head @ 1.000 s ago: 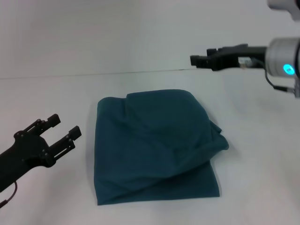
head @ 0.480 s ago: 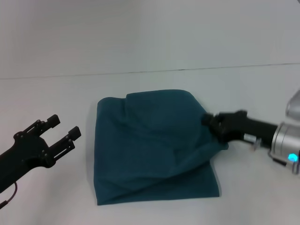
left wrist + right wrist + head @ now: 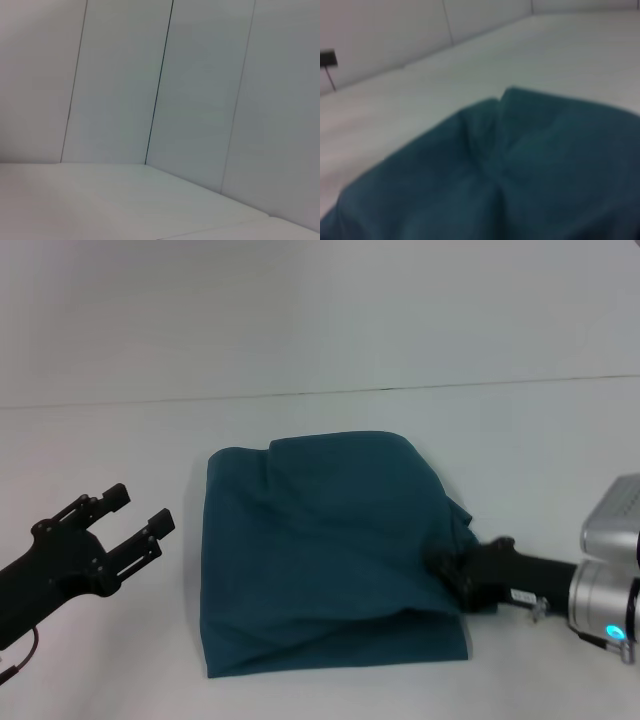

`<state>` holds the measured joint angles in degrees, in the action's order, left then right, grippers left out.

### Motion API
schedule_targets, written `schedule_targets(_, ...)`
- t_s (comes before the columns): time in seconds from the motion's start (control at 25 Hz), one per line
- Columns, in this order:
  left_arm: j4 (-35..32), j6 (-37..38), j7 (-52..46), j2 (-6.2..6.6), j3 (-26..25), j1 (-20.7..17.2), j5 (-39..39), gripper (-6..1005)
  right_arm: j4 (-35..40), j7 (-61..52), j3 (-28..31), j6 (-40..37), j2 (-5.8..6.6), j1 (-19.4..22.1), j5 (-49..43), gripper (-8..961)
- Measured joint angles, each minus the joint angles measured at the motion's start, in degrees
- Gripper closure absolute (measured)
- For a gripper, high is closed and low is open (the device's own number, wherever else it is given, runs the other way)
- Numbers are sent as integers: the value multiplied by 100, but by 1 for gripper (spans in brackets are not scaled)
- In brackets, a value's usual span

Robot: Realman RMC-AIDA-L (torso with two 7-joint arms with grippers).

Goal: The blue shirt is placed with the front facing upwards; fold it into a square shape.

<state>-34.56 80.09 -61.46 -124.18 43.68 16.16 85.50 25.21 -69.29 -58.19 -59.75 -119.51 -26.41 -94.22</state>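
At the shirt's right edge, low on the worktop, the right gripper noses into the blue shirt; its tip is buried in cloth, so can't tell whether it pinches anything. Left gripper hangs clear to the shirt's left, fingers spread. Shirt sits mid-worktop, already folded into a rough, lumpy square; right side bulges, looks like tidying remains. Lettering hidden.

A bare lab or test booth, by the look of it: a plain white table runs back to a white panelled wall with thin dark seams, with nothing homely around.
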Motion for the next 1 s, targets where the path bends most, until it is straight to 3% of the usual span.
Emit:
schedule_targets(0.36, 19, -12, 3, 7, 0, 10, 14, 268, 71, -55, 93, 6, 58, 218, -347, 945)
schedule_targets(0.64, 19, 37, 4, 0, -1, -11, -17, 268, 182, 496, 968, -1075, -40, 519, 638, 946)
schedule_targets(0.76, 19, 37, 3, -7, 1, 11, -20, 268, -260, 983, 895, -1106, -56, 273, 1079, 946)
schedule_targets(1.0, 35, 34, 3, -11, 14, 77, -23, 267, -1386, 1949, 605, -649, -65, -395, 1022, 947)
